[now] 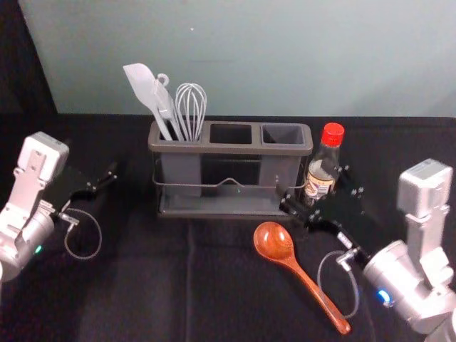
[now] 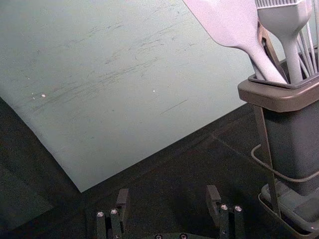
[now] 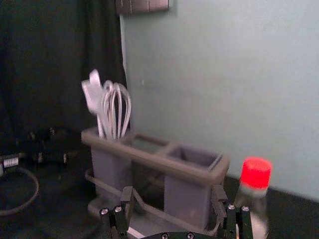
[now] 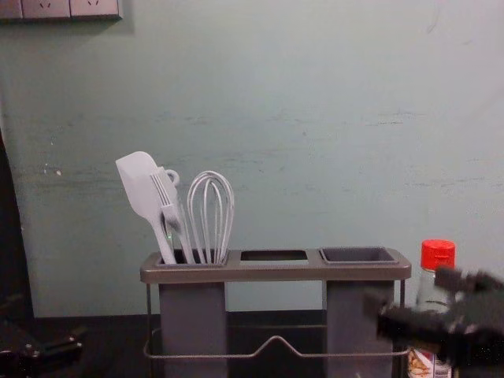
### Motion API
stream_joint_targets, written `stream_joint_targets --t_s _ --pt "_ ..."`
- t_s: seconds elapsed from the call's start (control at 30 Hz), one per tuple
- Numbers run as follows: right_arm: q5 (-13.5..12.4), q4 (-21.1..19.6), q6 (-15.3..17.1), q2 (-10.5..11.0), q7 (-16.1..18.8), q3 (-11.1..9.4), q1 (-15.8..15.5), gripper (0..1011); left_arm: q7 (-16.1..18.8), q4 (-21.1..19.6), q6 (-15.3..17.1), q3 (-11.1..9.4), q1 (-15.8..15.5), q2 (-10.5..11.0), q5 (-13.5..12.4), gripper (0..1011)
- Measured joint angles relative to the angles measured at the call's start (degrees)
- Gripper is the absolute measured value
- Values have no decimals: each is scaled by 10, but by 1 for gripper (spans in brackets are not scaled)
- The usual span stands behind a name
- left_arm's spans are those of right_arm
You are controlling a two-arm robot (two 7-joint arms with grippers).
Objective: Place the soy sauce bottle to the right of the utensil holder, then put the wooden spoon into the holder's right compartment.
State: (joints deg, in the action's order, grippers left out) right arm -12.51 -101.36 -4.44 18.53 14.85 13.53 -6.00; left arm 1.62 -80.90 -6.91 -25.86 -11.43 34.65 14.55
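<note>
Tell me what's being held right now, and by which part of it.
Nothing is held: the left gripper and right gripper are both open with nothing between their fingers. The soy sauce bottle stands outside the right one's fingers.

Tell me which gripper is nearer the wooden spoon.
Right. The right gripper is close to the wooden spoon, just past its bowl; the left gripper is farther away, left of the utensil holder.

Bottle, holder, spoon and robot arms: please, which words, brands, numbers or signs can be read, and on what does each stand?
None can be read.
Soy sauce bottle, label: printed, but too small.
Left arm, white sticker: too blurred.
Right arm, white sticker: too small.
Utensil holder, wooden spoon: no text seen.
</note>
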Motion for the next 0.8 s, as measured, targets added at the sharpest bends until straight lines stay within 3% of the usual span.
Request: stream_joint_targets --t_s 0.23,0.8 --pt "13 22 38 -16 -7 15 1 1002 0 0 0 0 0 0 0 1000" --pt "15 29 39 -20 -4 18 5 1002 0 0 0 0 0 0 0 1000"
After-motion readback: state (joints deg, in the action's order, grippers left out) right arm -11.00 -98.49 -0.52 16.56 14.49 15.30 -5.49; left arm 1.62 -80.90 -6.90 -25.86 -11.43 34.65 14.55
